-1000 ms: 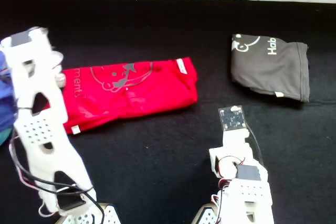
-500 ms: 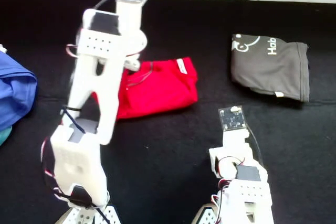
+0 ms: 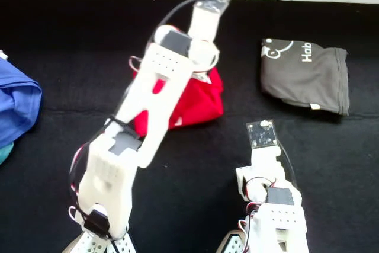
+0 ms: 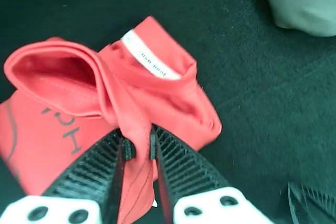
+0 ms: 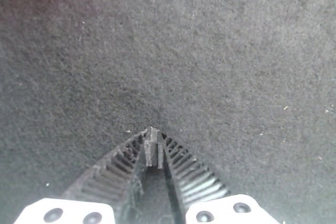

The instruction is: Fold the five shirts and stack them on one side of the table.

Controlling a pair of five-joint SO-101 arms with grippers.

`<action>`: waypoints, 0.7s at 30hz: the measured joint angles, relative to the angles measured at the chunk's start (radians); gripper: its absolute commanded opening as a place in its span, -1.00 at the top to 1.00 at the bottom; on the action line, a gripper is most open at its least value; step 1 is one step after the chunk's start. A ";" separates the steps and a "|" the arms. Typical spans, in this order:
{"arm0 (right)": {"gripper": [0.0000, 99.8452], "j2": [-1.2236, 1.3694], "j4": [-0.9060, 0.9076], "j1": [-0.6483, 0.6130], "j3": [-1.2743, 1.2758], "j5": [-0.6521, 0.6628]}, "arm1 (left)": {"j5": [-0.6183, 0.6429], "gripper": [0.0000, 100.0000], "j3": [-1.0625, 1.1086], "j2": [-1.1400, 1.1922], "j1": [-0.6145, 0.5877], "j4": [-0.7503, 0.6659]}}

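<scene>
The red shirt [image 4: 173, 93] lies near the middle of the black worktop [image 3: 189, 176], doubled over on itself. The left hand [image 4: 137, 148] is pinched narrow on a raised ridge of its cloth, so one thin layer stands up between the ribbed fingers while the rest sags to either side. The right hand [image 5: 154, 148] is closed on nothing, low over bare worktop near its own base. The shirt looks light, limp knit: it will drape and fold wherever it is unsupported, it cannot be pushed from an edge without bunching, and it will probably drag a little on the fuzzy worktop rather than slide. It is not fragile, so a firm pinch does no harm. A hold at a hem or corner, such as the edge by the white label [image 4: 149, 56], should carry a whole layer over cleanly, whereas a pinch in the middle lifts only a tent of cloth. The arm covers much of the shirt in the high view, so how squarely it is folded is hard to judge. A folded dark shirt [image 3: 305, 78] rests well apart on the right, and a bunched blue shirt [image 3: 15, 105] sits at the left edge.
</scene>
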 measured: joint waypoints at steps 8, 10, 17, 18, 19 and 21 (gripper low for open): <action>0.99 0.000 0.000 0.000 0.000 0.000 | 0.000 0.66 0.000 0.041 0.015 -0.061; 0.99 0.000 0.000 0.000 0.000 0.000 | 0.000 0.65 -0.029 0.041 0.014 -0.058; 0.99 0.000 0.000 0.000 0.000 0.000 | -0.002 0.79 -0.273 0.041 -0.044 0.133; 0.99 0.000 0.000 0.000 0.000 0.000 | -0.002 0.81 -0.288 0.040 -0.063 0.167; 0.99 0.000 0.000 0.000 0.000 0.000 | -0.002 0.83 -0.295 0.043 -0.078 0.201; 0.99 0.000 0.000 0.000 0.000 0.000 | -0.002 0.86 -0.276 0.052 -0.100 0.247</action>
